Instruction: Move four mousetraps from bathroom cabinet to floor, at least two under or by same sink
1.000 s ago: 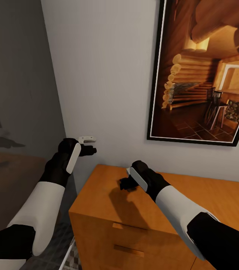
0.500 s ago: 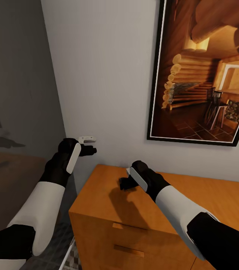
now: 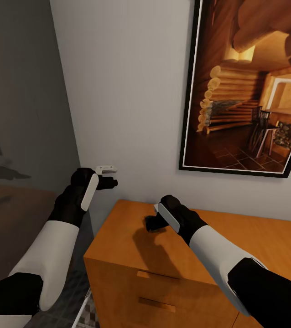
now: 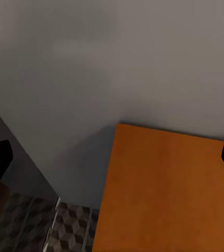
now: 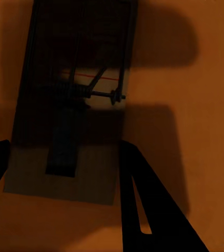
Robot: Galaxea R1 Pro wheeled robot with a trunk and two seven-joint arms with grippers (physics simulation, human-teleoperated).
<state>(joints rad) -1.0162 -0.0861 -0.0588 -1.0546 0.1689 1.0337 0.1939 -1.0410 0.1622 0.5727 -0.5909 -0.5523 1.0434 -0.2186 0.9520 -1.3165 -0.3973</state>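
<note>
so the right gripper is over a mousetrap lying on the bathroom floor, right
Not quite: the mousetrap lies on the top of the orange-brown cabinet, not on the bathroom floor. The right wrist view shows it on the wood, with the right gripper over it, fingers apart.

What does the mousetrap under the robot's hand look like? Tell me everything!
The mousetrap is a small flat rectangle of pale brown wood, lying flat on the orange-brown cabinet top. Dark wire runs along its sides, a coiled spring crosses its middle, and a dark flat tab points toward one short end. A thin red line is drawn across it. It lies in shadow, with the right gripper open, one finger on each side; whether they touch it is unclear.
</note>
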